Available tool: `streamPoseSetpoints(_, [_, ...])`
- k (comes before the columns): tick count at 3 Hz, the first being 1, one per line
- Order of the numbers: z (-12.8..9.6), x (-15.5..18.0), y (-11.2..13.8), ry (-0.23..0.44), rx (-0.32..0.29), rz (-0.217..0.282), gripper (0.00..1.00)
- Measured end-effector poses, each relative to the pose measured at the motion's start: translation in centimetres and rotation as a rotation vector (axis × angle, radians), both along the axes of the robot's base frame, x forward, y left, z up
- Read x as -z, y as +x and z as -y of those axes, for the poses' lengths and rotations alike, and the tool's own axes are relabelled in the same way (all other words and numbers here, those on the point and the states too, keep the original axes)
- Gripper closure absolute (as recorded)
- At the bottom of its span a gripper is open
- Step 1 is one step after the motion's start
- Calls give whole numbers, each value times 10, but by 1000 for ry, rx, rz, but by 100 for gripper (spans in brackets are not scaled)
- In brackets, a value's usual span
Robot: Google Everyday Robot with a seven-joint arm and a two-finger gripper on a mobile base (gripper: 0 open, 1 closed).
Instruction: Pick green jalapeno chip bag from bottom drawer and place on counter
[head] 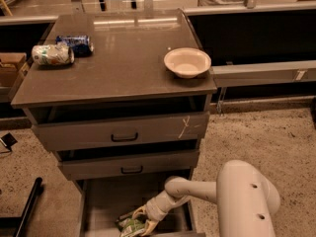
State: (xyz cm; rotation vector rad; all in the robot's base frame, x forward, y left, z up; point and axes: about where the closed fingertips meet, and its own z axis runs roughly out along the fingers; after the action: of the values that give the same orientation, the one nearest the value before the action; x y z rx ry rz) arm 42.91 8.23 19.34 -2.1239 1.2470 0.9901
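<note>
The green jalapeno chip bag (129, 226) lies crumpled at the front of the open bottom drawer (101, 201), partly cut off by the lower edge of the view. My gripper (141, 220) reaches down into that drawer from the right and sits right at the bag's right side, touching or overlapping it. My white arm (197, 189) runs back to the large white joint at lower right. The counter (123, 58) is the glossy grey-brown top of the cabinet, above the drawers.
On the counter stand a pale bowl (187, 61) at the right, and a crushed white-green can (52, 54) and a blue can (74, 44) at the left. Two upper drawers (123, 132) with black handles stand slightly open above the gripper. A black bar (27, 209) lies on the floor at the left.
</note>
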Motion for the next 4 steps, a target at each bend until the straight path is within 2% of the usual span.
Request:
streamPoseSetpoints(1, [-5,-5,1,61,-4,7,82])
streamPoseSetpoints(2, [-6,-43,4,253,-11,40,100])
streamPoseSetpoints(3, [5,-120,14,396,-24,155,100])
streamPoseSetpoints(4, [19,-259,7,431,-45,348,100])
